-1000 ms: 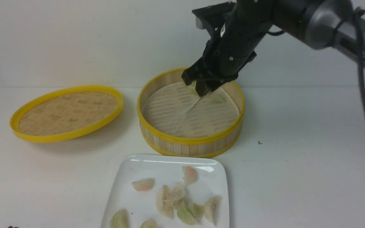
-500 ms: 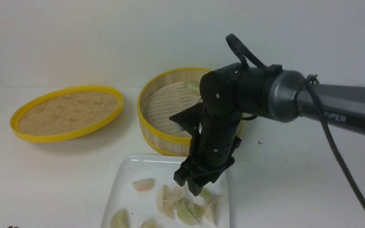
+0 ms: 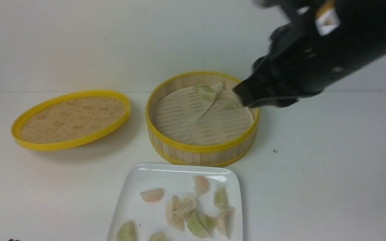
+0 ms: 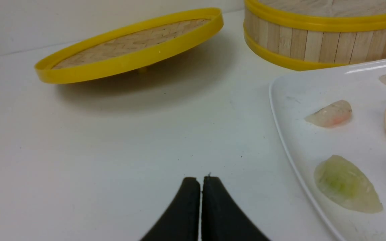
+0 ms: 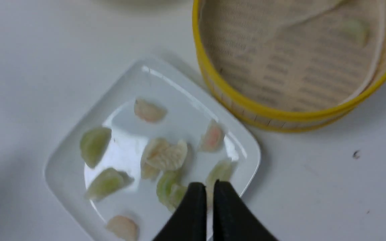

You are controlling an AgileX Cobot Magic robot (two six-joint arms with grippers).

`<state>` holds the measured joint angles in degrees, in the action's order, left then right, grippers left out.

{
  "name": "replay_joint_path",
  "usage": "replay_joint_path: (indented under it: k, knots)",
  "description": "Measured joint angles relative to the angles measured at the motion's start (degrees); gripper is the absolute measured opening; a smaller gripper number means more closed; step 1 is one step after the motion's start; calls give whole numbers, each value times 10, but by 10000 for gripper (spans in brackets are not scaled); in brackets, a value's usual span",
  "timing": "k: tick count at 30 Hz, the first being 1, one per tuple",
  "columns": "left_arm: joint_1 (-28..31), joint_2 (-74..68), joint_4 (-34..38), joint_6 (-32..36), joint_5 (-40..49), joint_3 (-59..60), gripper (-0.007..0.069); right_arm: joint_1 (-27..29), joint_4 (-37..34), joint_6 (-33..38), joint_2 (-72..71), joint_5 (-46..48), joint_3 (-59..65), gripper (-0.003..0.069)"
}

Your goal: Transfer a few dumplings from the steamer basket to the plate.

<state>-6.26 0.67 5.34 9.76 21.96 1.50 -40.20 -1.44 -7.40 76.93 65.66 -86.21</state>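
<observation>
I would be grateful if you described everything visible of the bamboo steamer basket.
The steamer basket is round and open, its pale slatted wall banded in yellow at top and bottom. It stands upright on the white table, beyond the plate. A pale, creased liner covers its floor, with two pale green dumplings near the far side.

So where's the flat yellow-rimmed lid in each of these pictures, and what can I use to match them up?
Front view: the lid, left of the basket.
Left wrist view: lid in the upper left of the picture, near the basket.
Right wrist view: I can't make it out for certain.
Shared landmark: the white plate, partly or mostly visible in all three.
</observation>
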Motion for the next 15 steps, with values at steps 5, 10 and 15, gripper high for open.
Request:
replay_joint_path:
  k: [5,10,15]
  knots:
    - [0,0,0,0,0,0,-6,0,38,-34,-213,-164,174,-13]
    - [0,0,0,0,0,0,-6,0,70,-53,-408,-356,391,-13]
    - [0,0,0,0,0,0,-6,0,85,-74,-535,-421,528,-14]
